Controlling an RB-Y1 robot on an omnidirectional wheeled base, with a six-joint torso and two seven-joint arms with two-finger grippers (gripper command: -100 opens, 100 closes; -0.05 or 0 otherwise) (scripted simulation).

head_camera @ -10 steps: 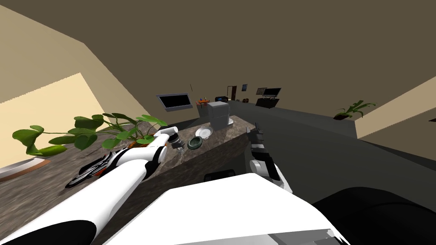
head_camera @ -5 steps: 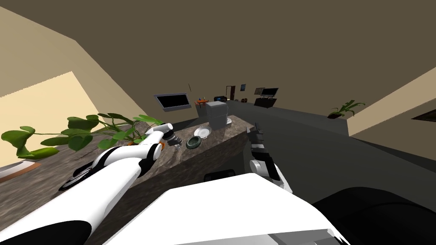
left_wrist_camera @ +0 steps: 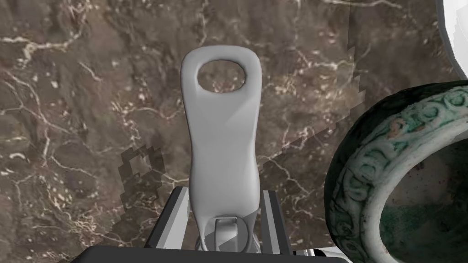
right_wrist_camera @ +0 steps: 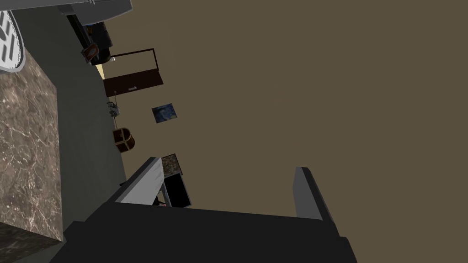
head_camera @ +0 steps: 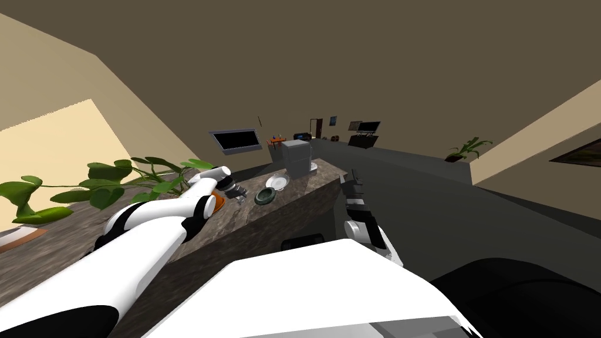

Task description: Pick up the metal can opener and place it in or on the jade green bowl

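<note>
- Left pincer (head_camera: 239,194), left of the frame's centre, hangs over the brown marbled surface (head_camera: 305,183), just beside a green bowl (head_camera: 265,196).
- White dish (head_camera: 277,182) sits up-right of the bowl.
- Right pincer (head_camera: 354,176) is past the surface's right end.

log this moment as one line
left gripper: shut on opener | opener: above counter, beside bowl, not in it | right gripper: open, empty

can opener (left_wrist_camera: 224,150): grey, oval-holed, gripped by left tool (left_wrist_camera: 225,191) | bowl (left_wrist_camera: 365,173): green-patterned, just beside
</note>
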